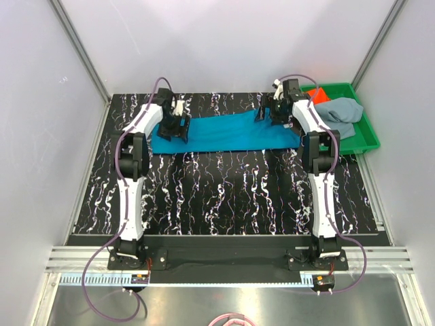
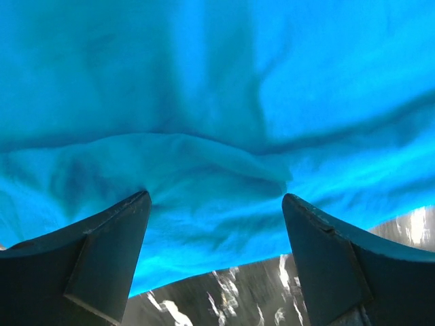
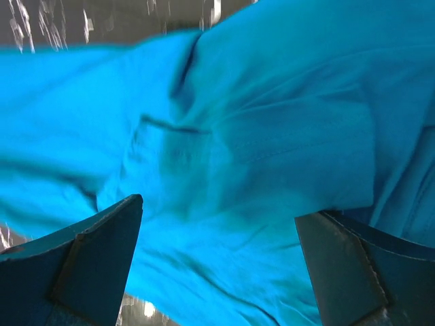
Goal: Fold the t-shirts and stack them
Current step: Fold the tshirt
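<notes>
Teal shirt [image 1: 228,133] lies lengthwise between the arms: left gripper [image 1: 178,126] over one end, right gripper [image 1: 270,115] over the other; both wide open, empty.

You have bare bench [image 1: 224,197] across the whole near half, between the two arms and in front of the teal shirt [image 1: 224,132]. At the far right, the tray [image 1: 372,136], heaped with a grey shirt [image 1: 340,110] and an orange shirt [image 1: 316,92], blocks the corner just beside your right pincer [image 1: 270,114]. The walls [image 1: 41,102] hem in both sides, and the left pincer [image 1: 178,128] stands at the shirt's other end.
</notes>
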